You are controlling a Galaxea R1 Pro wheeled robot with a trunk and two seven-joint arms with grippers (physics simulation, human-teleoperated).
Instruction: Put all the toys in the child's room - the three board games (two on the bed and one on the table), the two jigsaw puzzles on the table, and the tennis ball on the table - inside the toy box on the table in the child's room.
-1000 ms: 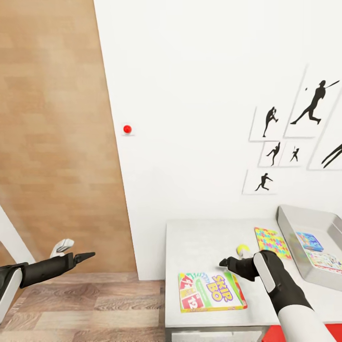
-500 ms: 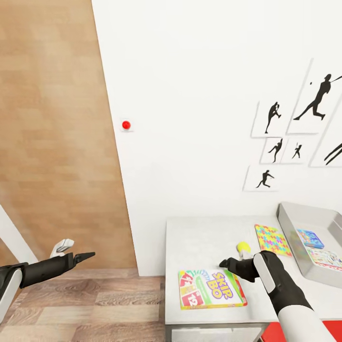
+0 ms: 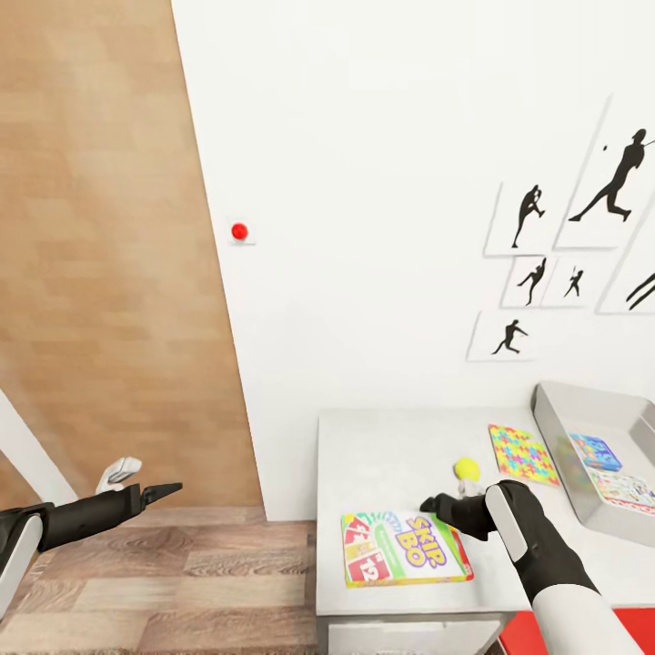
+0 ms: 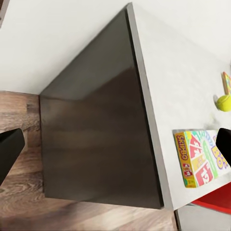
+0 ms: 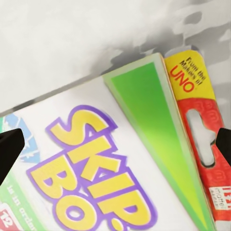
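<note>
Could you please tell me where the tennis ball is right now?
In the head view the tennis ball lies on the table, between the Skip-Bo board game and the jigsaw puzzle, just beyond the right hand.

bare table (image 3: pixel 382 455) left of tennis ball (image 3: pixel 468 469), toy box (image 3: pixel 582 428) walls flank right

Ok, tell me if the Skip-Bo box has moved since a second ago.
No. The Skip-Bo box sits the same against the table edge; the camera shifted.
</note>
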